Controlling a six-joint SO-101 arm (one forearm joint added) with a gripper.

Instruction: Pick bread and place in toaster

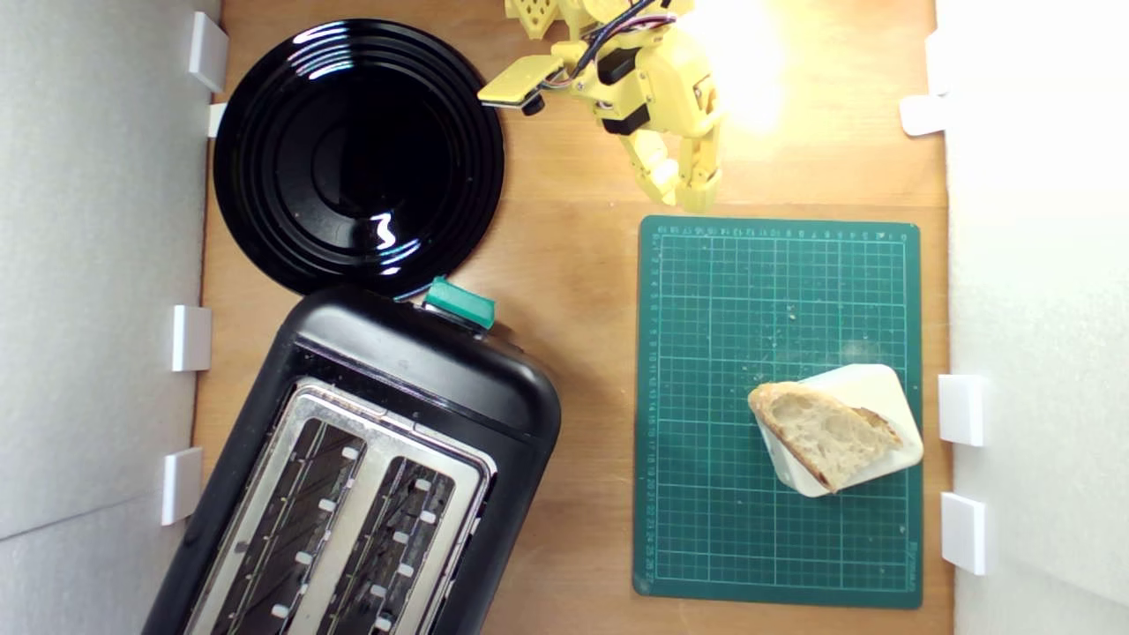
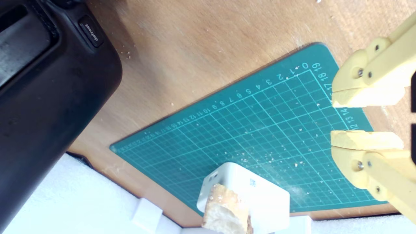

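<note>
Tool part open, empty, over bare wood table at mat edge. Crusty bread on white block, probably leaning; toaster well apart.

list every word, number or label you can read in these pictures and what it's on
"defrost": on a button of the toaster, in the wrist view.
"0 1 2 3 4 5 6 7 8 9 10 11 12", then "19 18" and "14 13 12" down the other edge: ruler numbers on the green cutting mat.
Small mark on the white block: too blurred to read.
Mat numbers in the exterior view: too small to read.
</note>
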